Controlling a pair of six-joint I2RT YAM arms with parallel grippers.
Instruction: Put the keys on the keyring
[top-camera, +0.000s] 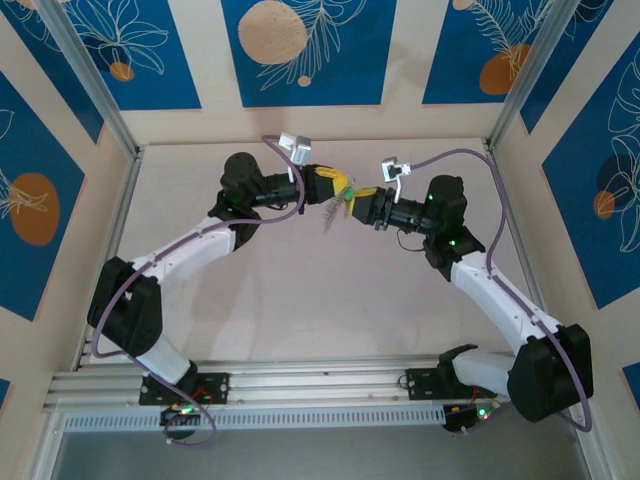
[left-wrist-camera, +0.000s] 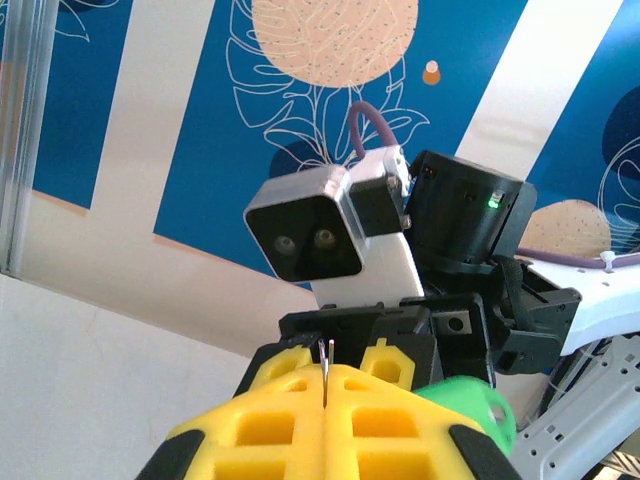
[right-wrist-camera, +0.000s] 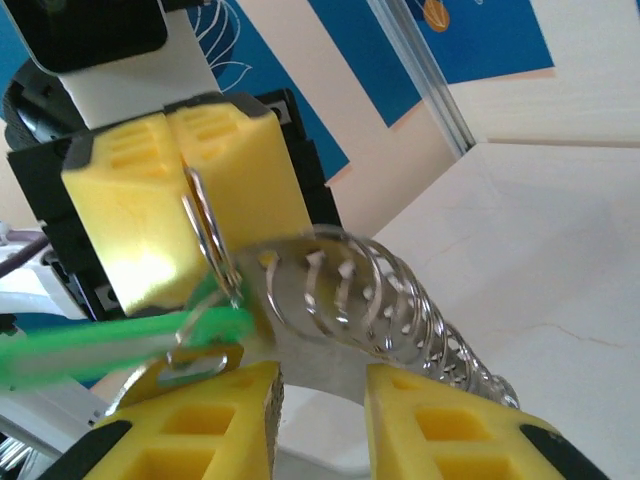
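**Operator:** Checking left gripper (left-wrist-camera: 325, 372): what is its condition?

**Technician:** Fingers pressed together, clamped on the thin wire of the keyring (right-wrist-camera: 205, 232), held up between the two arms. Its fringe of silvery pieces (right-wrist-camera: 385, 305) trails off to one side.

**Operator:** And right gripper (right-wrist-camera: 322, 390)?

**Technician:** Fingers stand apart with a flat silvery piece (right-wrist-camera: 315, 350) between them. Grip cannot be confirmed. The keys (right-wrist-camera: 95, 352), green-headed, sit just beside the keyring wire.
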